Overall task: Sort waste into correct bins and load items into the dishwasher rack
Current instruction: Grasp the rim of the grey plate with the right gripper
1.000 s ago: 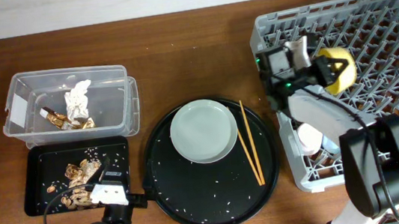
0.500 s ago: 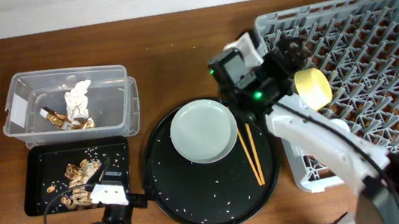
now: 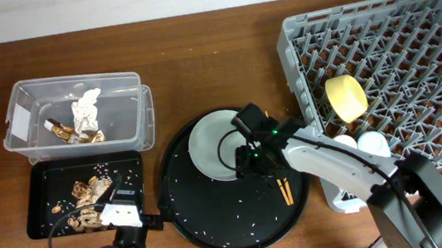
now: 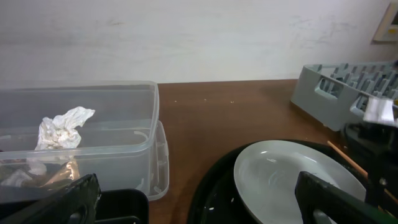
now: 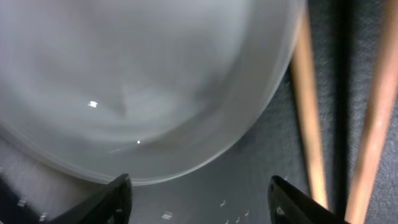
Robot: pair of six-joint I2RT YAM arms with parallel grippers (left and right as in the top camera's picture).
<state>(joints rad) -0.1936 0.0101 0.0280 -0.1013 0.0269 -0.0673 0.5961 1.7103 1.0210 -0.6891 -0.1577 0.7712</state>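
Observation:
The pale grey-green plate [image 3: 215, 145] [image 5: 143, 81] [image 4: 292, 174] lies on the round black tray [image 3: 215, 216]. My right gripper [image 3: 259, 163] [image 5: 202, 205] hovers low over the plate's right rim, open, with nothing between its fingers. The two chopsticks [image 5: 308, 112] [image 3: 285, 192] lie just right of it, mostly under the arm in the overhead view. The yellow bowl [image 3: 346, 97] rests on its side in the grey dishwasher rack [image 3: 409, 19]. My left gripper [image 3: 115, 196] [image 4: 199, 205] is open over the shallow black tray [image 3: 45, 194], beside the food scraps [image 3: 87, 193].
The clear tub [image 3: 128, 109] [image 4: 124, 124] holds the white napkin [image 3: 86, 110] [image 4: 62, 127] and the shiny wrapper [image 3: 68, 133]. Rice grains dot the round tray. Two pale round cups [image 3: 361, 143] sit at the rack's front-left, by the right arm.
My right gripper has come out of the rack and swung left and down to the plate's right rim. The yellow bowl stays behind in the rack. The left arm has not moved.

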